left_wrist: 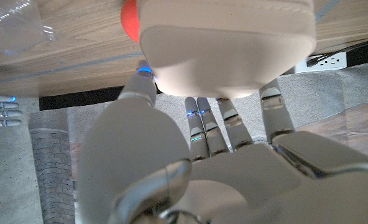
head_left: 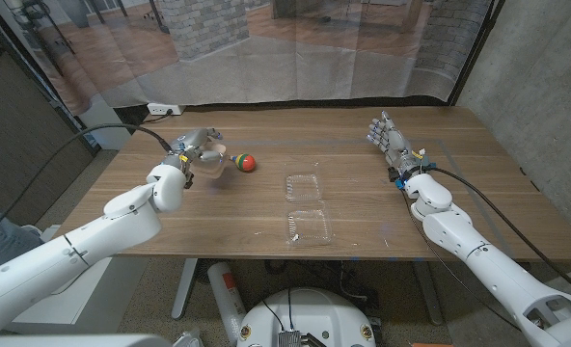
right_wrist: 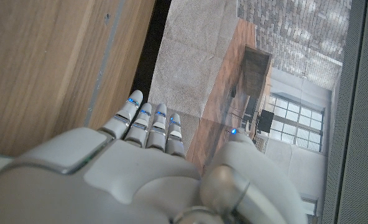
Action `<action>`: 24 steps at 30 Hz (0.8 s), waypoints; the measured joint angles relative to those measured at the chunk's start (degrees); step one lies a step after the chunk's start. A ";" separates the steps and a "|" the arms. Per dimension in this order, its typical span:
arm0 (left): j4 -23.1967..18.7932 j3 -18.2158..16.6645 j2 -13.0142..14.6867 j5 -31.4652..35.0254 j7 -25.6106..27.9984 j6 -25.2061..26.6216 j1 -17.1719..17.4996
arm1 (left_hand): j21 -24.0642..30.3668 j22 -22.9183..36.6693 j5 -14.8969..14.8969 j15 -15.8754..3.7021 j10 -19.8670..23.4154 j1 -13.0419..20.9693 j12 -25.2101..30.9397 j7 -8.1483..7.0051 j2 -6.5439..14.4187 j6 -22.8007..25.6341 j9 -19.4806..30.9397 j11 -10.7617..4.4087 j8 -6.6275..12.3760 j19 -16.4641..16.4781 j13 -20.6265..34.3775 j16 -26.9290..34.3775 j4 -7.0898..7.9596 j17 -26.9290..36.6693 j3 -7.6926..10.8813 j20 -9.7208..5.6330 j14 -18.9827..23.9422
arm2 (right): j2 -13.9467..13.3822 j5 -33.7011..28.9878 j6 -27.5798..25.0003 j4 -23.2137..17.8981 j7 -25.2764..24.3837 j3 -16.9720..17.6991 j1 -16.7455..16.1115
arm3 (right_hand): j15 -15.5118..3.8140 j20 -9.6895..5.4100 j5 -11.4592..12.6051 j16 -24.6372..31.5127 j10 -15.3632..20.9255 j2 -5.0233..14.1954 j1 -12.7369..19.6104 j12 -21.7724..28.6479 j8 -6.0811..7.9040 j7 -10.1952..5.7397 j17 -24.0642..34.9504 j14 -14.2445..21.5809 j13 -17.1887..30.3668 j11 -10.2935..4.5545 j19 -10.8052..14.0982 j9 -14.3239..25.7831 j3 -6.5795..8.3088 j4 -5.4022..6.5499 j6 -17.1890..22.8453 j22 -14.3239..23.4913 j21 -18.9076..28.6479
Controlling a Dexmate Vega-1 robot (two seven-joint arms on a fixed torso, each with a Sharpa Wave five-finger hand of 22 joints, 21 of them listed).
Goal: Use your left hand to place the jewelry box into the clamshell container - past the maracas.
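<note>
Fingers (left_wrist: 209, 124) of left hand (head_left: 197, 149) clasp jewelry box (left_wrist: 227, 43); right hand (head_left: 390, 140) fingers spread, holding nothing.

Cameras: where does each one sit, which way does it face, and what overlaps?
Head view: fixed on the head, looking down at the wooden table; both arms, left hand holding the jewelry box, right hand open, clamshell container.
Left wrist view: along the left hand's palm at the jewelry box.
Right wrist view: along the right hand's palm, past the table edge.
Shared: head and left wrist views both show the box and the maraca.
</note>
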 measured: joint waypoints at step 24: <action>0.46 0.84 -1.40 2.31 -2.98 -5.58 -2.29 | 0.65 -0.07 -0.01 -0.21 0.71 0.00 0.00 0.00 0.00 0.62 0.26 -0.52 0.43 -0.18 0.80 -0.35 0.09 0.55 0.08 -0.18 0.17 | 0.13 0.15 0.60 0.37 0.03 0.28 0.11 | -0.21 0.01 0.00 0.00 0.31 0.00 0.00 0.00 0.00 0.00 -0.13 0.21 0.00 0.32 0.62 0.00 0.00 0.00 0.00 -0.01 -0.45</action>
